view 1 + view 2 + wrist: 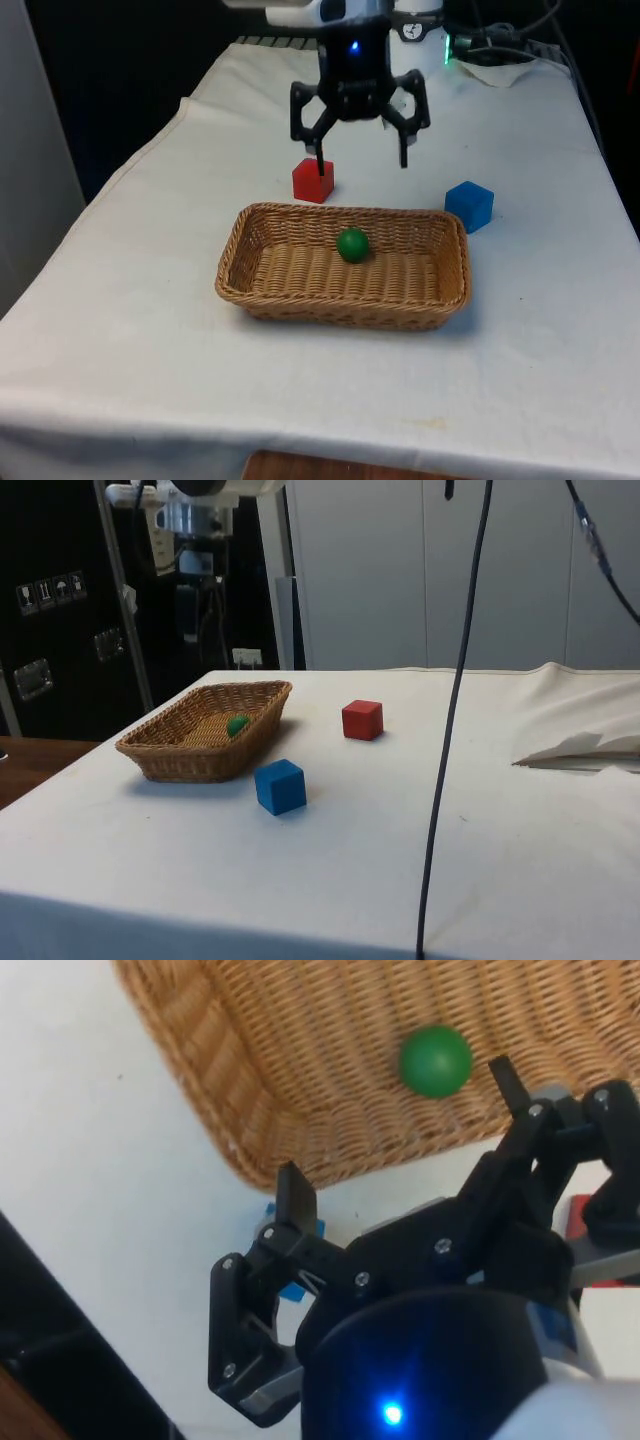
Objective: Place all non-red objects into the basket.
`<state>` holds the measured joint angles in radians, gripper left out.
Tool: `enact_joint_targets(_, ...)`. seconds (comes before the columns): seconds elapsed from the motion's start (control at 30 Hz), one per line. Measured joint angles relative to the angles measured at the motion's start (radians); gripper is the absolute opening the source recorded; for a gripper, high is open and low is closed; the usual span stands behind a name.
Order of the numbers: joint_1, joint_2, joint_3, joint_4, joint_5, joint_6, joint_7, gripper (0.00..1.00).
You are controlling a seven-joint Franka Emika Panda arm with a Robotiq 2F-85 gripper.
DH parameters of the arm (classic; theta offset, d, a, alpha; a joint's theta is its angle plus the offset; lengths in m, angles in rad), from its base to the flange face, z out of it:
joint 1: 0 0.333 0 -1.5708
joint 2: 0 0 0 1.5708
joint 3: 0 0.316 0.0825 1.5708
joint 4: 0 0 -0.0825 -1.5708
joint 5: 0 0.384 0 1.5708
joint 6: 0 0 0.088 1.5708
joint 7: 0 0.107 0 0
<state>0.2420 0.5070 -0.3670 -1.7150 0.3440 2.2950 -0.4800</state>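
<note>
The black two-finger gripper (361, 160) is held wide open and empty above the table. Below it, the small green ball (352, 244) is seen in the woven wicker basket (300, 300); the blue cube (469, 206) lies beside it.

We see basket (262, 283) in tan-brown wicker, woven in fine horizontal ribbing with braided rim. Ball (352, 244) inside reads plain green, no markings. We note red cube (313, 181), solid colour, faces unpatterned. Blue cube (469, 205) bright blue, also plain. Desk (130, 330) under white cloth, unpatterned, a few faint specks. Pincer (361, 157) black all over, matte. In side view we find same colours: basket tan, ball green, cubes red and blue.
</note>
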Motion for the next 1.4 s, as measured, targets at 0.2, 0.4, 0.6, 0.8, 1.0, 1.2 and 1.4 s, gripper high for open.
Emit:
enact_joint_targets(0.2, 0.014, -0.038, 0.003, 0.0, -0.021, -0.04, 0.021, 1.0)
enact_joint_targets(0.4, 0.027, -0.063, 0.007, -0.001, -0.034, -0.074, 0.038, 1.0)
enact_joint_targets(0.6, 0.045, -0.097, 0.021, -0.025, -0.048, -0.093, 0.055, 1.0)
enact_joint_targets(0.8, 0.055, -0.129, 0.043, -0.059, -0.071, -0.093, 0.079, 1.0)
enact_joint_targets(1.0, 0.064, -0.158, 0.068, -0.089, -0.093, -0.092, 0.102, 1.0)
enact_joint_targets(1.2, 0.069, -0.184, 0.1, -0.112, -0.121, -0.092, 0.129, 1.0)
enact_joint_targets(1.4, 0.073, -0.204, 0.126, -0.129, -0.146, -0.091, 0.151, 1.0)
